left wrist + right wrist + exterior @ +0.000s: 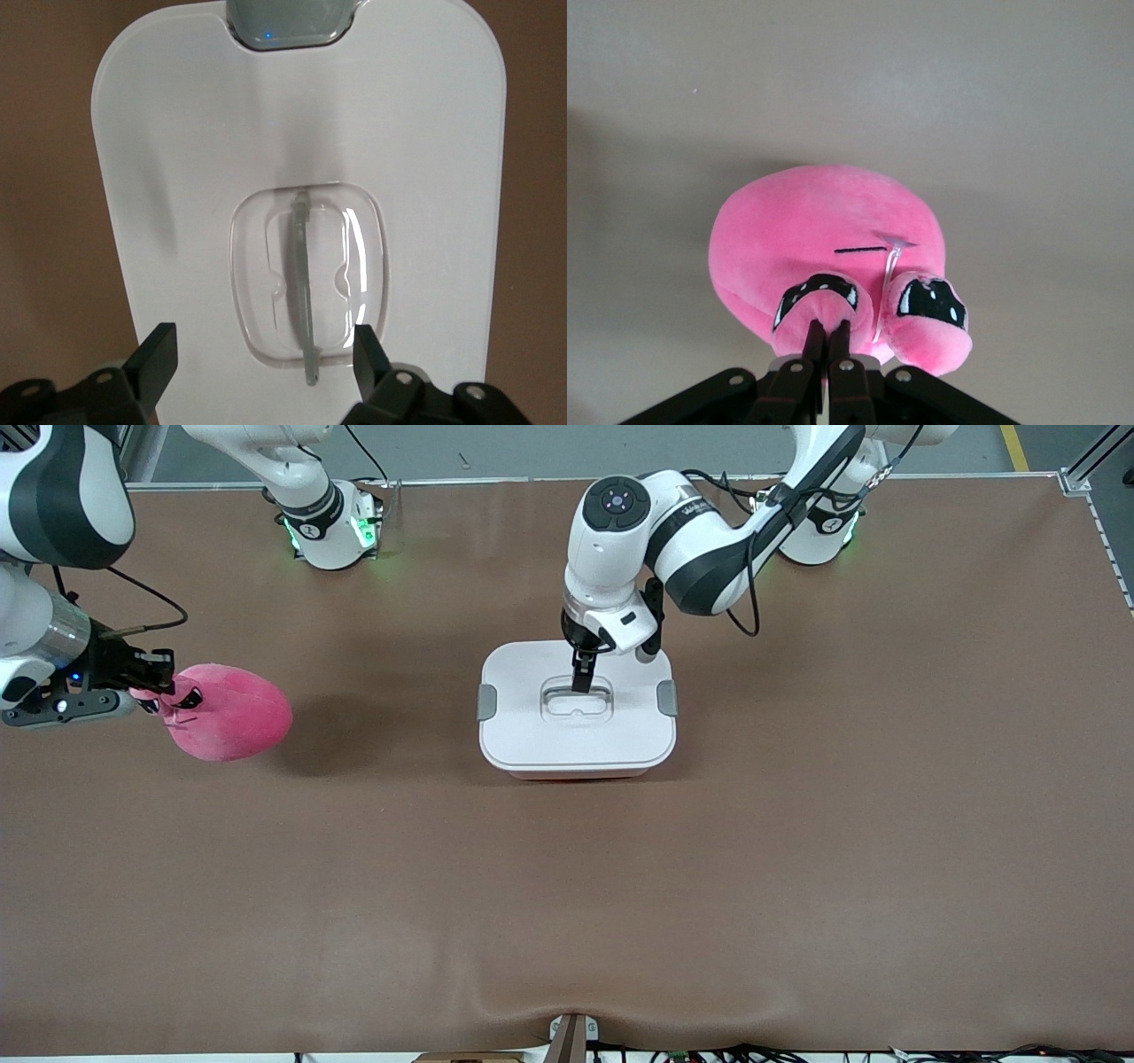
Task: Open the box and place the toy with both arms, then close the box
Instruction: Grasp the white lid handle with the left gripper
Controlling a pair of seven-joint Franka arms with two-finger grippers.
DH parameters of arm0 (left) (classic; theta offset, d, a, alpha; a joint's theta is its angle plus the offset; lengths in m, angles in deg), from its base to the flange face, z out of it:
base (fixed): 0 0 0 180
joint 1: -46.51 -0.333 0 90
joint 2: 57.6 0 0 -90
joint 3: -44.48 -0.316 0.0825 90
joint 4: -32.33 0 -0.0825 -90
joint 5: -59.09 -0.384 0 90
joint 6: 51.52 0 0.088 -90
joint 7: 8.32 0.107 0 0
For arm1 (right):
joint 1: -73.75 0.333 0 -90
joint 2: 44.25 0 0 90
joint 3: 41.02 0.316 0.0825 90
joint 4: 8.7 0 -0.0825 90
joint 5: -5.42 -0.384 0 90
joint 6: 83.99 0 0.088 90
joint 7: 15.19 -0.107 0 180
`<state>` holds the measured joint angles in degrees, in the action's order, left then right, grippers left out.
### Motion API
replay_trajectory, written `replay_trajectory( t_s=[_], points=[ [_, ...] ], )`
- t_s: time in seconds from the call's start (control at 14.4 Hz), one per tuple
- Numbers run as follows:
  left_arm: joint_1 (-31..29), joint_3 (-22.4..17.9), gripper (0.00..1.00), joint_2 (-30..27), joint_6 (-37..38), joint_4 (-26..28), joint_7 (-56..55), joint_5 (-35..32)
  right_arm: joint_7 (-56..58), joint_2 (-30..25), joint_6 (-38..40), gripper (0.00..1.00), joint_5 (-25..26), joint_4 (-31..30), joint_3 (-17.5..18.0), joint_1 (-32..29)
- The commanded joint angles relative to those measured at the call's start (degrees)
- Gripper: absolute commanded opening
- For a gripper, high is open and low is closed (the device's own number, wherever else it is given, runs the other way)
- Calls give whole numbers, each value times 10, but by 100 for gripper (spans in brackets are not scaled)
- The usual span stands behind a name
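Note:
The box (532, 726) stands mid-table with its white lid on and grey clips (486, 701) at both ends. My left gripper (582, 680) hangs low over the lid's recessed clear handle (576, 700). In the left wrist view the gripper (264, 354) is open, its fingers (158, 354) on either side of the handle (304, 292), and holds nothing. My right gripper (164, 684) is shut on a small protruding part of the pink toy (232, 713) and holds it above the table toward the right arm's end. In the right wrist view the gripper (829, 332) pinches the toy (824, 230) beside its dark eye marks.
A brown mat (567, 886) covers the table. The two arm bases (332, 531) stand along the edge farthest from the front camera. A small bracket (570, 1036) and cables sit at the nearest edge.

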<state>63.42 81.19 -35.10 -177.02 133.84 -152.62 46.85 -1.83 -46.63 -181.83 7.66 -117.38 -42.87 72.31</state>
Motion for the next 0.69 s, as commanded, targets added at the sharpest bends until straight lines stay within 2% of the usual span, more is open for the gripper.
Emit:
replay_trajectory(
  t_s=[0.0,0.28,0.62],
  points=[
    [5,0,87,18,4,-22,-63,-32,6,-4,27,0,-4,22,0,8],
    [8,0,83,52,0,-40,-134,-90,5,0,39,0,-4,52,0,15],
    [18,0,63,69,-7,-47,-143,-98,3,3,39,0,-5,67,-2,33]
  ],
)
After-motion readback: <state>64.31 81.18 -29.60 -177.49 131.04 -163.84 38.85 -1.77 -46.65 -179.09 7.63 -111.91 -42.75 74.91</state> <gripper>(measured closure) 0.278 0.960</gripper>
